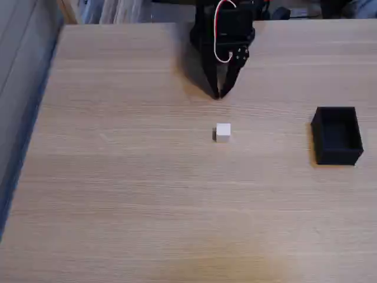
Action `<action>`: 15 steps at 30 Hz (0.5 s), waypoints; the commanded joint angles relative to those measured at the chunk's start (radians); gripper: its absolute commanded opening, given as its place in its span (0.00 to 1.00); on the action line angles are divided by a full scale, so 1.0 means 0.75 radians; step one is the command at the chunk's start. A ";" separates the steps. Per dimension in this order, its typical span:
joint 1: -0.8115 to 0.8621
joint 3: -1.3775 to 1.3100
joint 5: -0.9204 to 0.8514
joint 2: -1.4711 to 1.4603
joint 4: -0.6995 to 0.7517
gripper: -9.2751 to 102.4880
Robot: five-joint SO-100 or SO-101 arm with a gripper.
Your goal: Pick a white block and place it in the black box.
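From my seat the fixed view shows the gripper (219,94) hanging at the far side of the wooden table (118,194), fingers pointing down toward the surface with their tips drawn together into a single point — closed, as far as I can judge, and holding nothing. The white block (222,132) sits alone on the bare wood, a little nearer the camera than the fingertips and almost straight below them in the picture, apart from them. I take that as a sensible staging: the arm is lined up with the cube, so a short reach forward should bring it over. The block is a cube, so it has no long axis to speak of; its faces look roughly square to the table's grain, with one side face turned toward me. The black box (336,135) stands well apart at the right, open top up, its longer side running away from the camera — I'd judge it is parked clear so the carry is a plain sideways sweep. The jaws will need opening first.
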 commanded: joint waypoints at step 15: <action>0.004 0.020 -0.025 0.008 -0.002 0.08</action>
